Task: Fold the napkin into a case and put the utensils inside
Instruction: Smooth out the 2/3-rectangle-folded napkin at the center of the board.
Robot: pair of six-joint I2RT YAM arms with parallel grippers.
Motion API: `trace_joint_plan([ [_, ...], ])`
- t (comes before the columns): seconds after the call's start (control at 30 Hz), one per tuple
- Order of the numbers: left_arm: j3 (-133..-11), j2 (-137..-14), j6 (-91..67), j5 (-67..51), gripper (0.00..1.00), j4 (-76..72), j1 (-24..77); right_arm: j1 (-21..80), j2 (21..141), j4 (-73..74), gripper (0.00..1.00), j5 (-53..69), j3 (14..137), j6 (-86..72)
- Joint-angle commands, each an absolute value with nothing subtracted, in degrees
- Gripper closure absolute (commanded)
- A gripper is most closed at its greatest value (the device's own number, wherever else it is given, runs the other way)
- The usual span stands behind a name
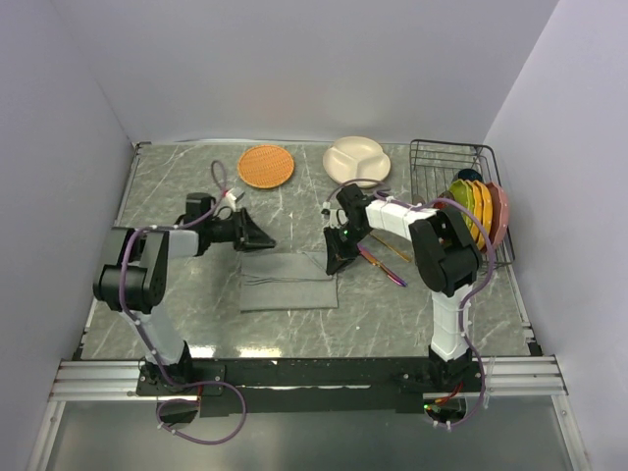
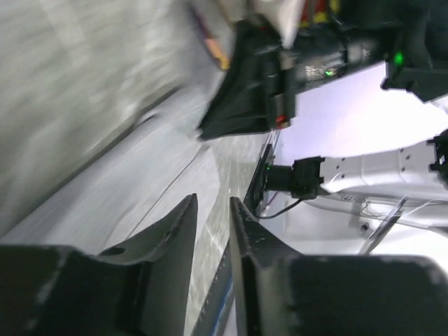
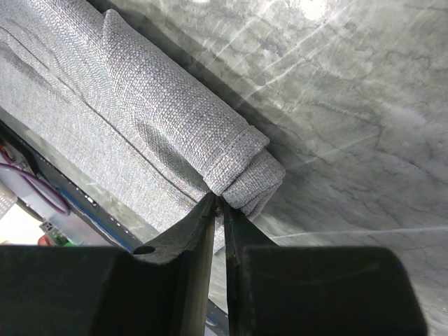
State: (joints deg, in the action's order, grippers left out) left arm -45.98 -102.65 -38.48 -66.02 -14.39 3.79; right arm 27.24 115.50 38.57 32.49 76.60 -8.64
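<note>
The napkin (image 1: 287,283) is laid flat in the middle of the surface (image 1: 177,191), between the two arms. It is seen as a grey oblong already folded into several layers, its long edges running left to right. In the right wrist view the weave is shown coarse and soft, with a stitched hem at the right end, where the upper fold is rolled over into a plump lip rather than a crisp crease. That corner is met by the right pincer (image 3: 218,203), whose jaws are drawn almost together on the hem, so that a layer of cloth appears to be pinched. The hold is judged to serve for lifting or opening the fold into a pocket. The left pincer (image 2: 213,210) is moving well above the surface near the far left corner of the cloth, its jaws only narrowly parted and nothing seen between them, probably so that this end can be steadied. The knife (image 1: 385,269) and the spoon (image 1: 394,251) are set on the surface just right of the right pincer, outside the cloth, within easy reach for sliding in.
</note>
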Motion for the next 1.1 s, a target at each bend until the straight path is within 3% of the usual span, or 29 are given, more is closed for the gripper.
trace_joint_plan([
  [0.0, -47.5, -103.8, -50.1, -62.3, 0.71, -31.4, 12.1, 27.7, 118.1, 39.8, 0.83, 25.5, 77.9, -6.2],
  [0.17, -49.3, -113.4, -61.7, -57.7, 0.75, -45.9, 17.0, 27.7, 118.5, 40.2, 0.83, 25.3, 78.7, -6.4],
  [0.43, -52.6, -120.0, -50.6, -47.2, 0.76, -26.4, 17.1, 27.5, 118.6, 40.8, 0.84, 24.9, 78.6, -6.0],
  [0.8, -51.2, -110.5, -51.7, -56.0, 0.81, -34.6, 18.8, 27.5, 117.4, 41.0, 0.85, 25.7, 78.6, -5.2],
  [1.07, -55.4, -115.7, -53.1, -51.2, 0.87, -32.3, 23.4, 27.6, 117.0, 40.7, 0.85, 26.0, 78.4, -5.1],
])
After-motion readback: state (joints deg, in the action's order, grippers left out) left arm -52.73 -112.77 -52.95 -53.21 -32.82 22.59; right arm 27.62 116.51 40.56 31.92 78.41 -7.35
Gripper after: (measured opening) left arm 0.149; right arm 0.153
